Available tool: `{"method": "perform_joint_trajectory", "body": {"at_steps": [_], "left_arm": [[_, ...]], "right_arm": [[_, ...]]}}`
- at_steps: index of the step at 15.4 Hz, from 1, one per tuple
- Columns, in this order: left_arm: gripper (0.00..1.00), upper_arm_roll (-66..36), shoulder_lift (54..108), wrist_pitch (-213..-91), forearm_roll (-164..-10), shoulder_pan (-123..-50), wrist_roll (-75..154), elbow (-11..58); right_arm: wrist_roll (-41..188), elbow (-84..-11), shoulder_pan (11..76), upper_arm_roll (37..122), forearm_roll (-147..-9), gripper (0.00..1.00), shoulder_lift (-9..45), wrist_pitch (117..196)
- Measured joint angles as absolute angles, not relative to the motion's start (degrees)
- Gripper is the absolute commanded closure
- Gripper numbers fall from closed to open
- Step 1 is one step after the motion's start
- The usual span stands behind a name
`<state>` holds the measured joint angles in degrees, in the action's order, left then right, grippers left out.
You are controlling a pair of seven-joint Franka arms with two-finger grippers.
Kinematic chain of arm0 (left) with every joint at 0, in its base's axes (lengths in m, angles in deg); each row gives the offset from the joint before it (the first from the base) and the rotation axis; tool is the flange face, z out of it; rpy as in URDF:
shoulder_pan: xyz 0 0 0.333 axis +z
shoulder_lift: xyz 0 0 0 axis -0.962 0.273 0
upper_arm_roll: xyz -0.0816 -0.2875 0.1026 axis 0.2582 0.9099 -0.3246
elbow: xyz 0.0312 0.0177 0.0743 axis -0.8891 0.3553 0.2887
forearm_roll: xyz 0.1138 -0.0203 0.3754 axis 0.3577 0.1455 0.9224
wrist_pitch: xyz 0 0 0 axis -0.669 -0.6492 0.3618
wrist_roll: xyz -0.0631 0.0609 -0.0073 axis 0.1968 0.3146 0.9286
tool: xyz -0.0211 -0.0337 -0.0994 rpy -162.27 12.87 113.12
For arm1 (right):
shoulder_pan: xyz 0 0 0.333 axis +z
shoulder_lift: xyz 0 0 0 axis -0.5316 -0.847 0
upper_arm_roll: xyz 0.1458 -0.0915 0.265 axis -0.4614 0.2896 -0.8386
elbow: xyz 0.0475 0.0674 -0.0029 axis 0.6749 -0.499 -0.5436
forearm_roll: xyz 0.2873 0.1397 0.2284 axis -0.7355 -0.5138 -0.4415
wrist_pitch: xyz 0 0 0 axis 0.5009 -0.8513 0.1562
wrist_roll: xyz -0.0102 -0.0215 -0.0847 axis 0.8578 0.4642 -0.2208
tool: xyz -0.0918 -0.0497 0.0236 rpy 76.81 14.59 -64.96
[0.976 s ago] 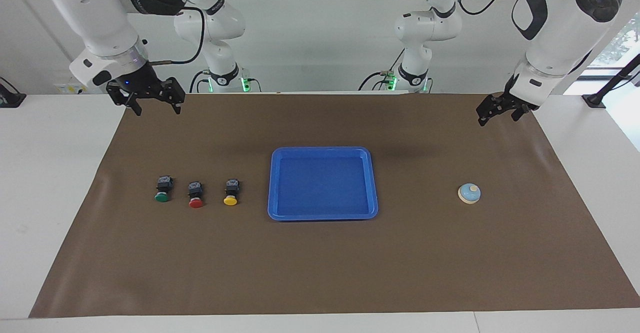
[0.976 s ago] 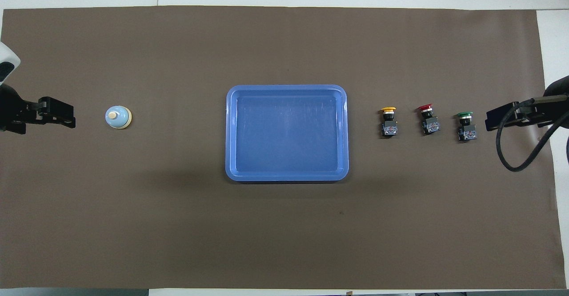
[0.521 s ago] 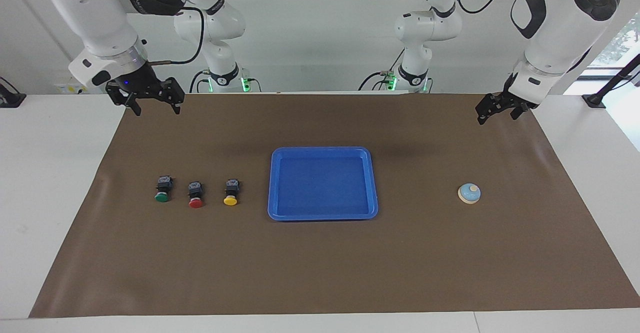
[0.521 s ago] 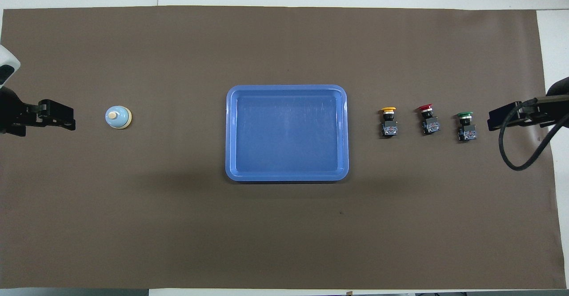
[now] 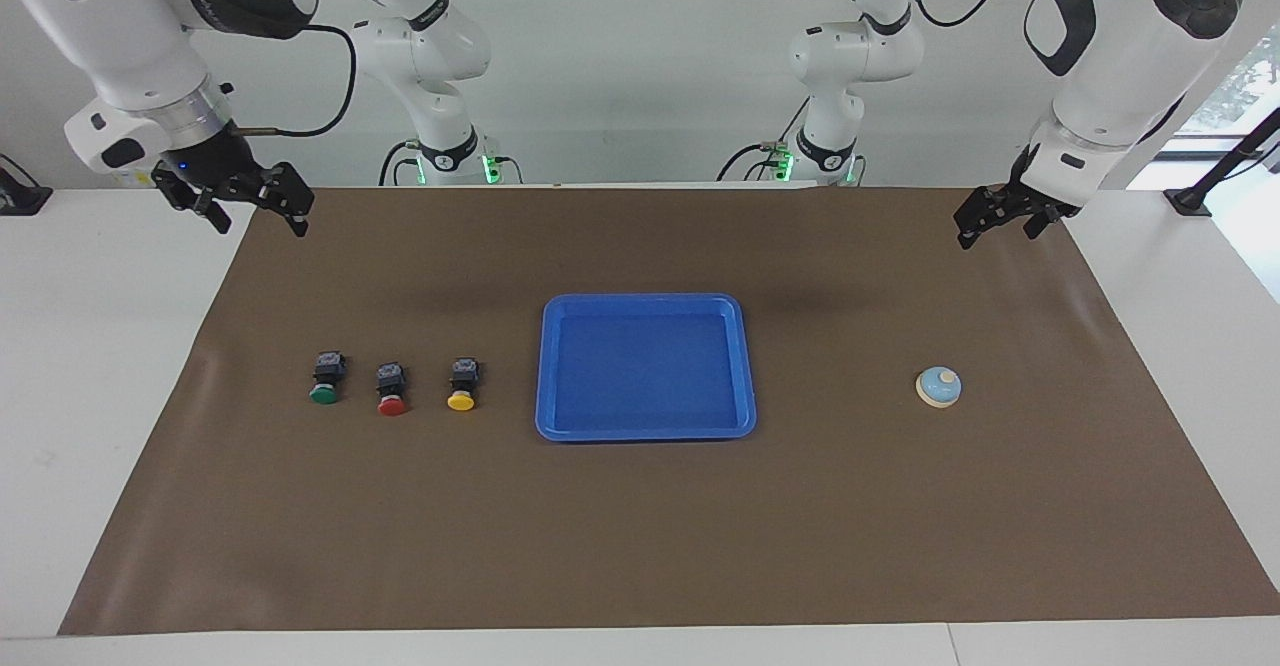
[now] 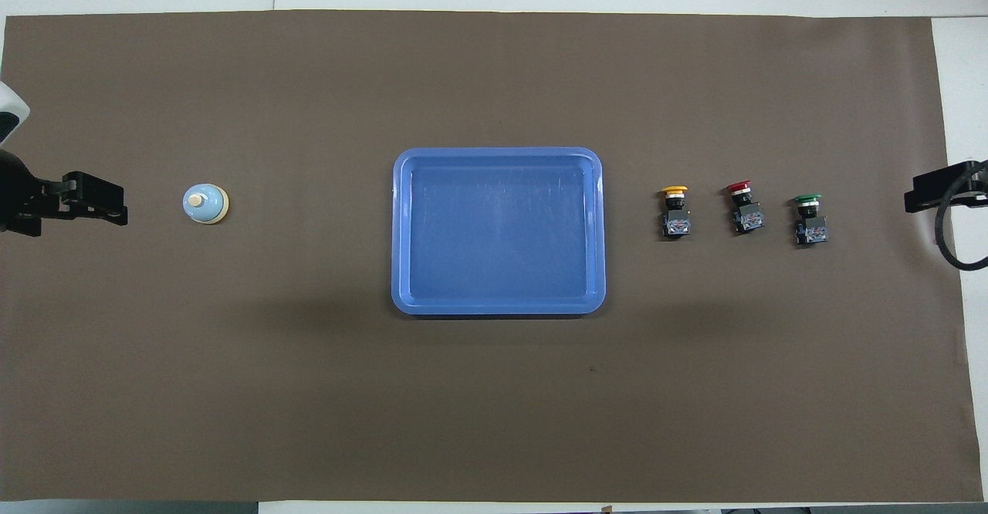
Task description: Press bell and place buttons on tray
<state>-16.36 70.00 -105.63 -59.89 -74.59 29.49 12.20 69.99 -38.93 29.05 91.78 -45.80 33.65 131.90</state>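
Note:
The blue tray lies empty at the mat's middle. Three buttons lie on their sides in a row toward the right arm's end, caps pointing away from the robots: yellow closest to the tray, then red, then green. The light-blue bell sits toward the left arm's end. My right gripper hangs open and empty over the mat's edge. My left gripper hovers open and empty above the mat, short of the bell.
A brown mat covers most of the white table. A black cable loop hangs beside the right gripper. Both arms' bases stand at the robots' edge of the table.
My right gripper has swung outward toward its own end of the table, away from the buttons. The left gripper has hardly moved. Nothing on the mat has shifted.

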Motion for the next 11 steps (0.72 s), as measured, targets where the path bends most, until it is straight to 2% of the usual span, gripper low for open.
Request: {"method": "perform_joint_trajectory", "body": {"at_steps": [2,7,9,11], "left_arm": [[0.0,-16.37,70.0,-105.64,-59.89,-74.59,29.49,12.2],[0.0,-16.36,70.0,-105.65,-59.89,-74.59,29.49,12.2],[0.0,-16.35,70.0,-105.66,-59.89,-74.59,29.49,12.2],[0.0,-16.26,69.99,-105.73,-59.89,-74.63,29.45,12.19]], "right_arm": [[73.38,-39.22,25.66,91.8,-46.51,0.0,31.7,135.17],[83.63,-40.06,16.52,92.01,-48.18,0.0,22.03,145.77],[85.12,-41.98,15.37,92.04,-48.29,0.0,19.72,149.85],[85.16,-44.94,16.58,91.71,-48.38,0.0,19.67,152.41]]}}
